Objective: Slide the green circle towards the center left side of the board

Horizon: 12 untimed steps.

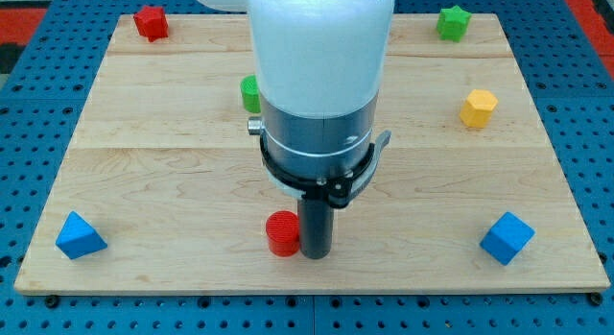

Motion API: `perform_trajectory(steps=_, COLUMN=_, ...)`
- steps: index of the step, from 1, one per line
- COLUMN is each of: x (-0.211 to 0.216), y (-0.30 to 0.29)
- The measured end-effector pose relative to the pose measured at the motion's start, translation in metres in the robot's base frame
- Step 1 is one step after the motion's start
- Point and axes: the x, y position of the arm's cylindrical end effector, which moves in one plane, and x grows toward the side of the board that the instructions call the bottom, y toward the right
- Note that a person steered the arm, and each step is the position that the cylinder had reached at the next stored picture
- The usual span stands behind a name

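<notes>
Green circle (250, 93), smooth block, half-hidden on pale wooden board (144, 133).

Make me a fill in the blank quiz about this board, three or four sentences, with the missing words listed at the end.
1. My tip stands just to the view's right of the ____ cylinder.
2. The green circle is partly hidden behind the ____.
3. The yellow block lies near the view's ____ edge.
4. Both blocks at the view's bottom corners, and, are ____.

Missing words: red; arm; right; blue
</notes>
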Motion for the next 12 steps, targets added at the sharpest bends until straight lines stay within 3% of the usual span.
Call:
perform_trajectory(steps=1, x=-0.046, y=0.037)
perform_trajectory(steps=3, x=-0.201, y=0.042)
perform_trajectory(steps=8, x=-0.235, y=-0.108)
perform_trajectory(steps=12, x=-0.195, y=-0.177)
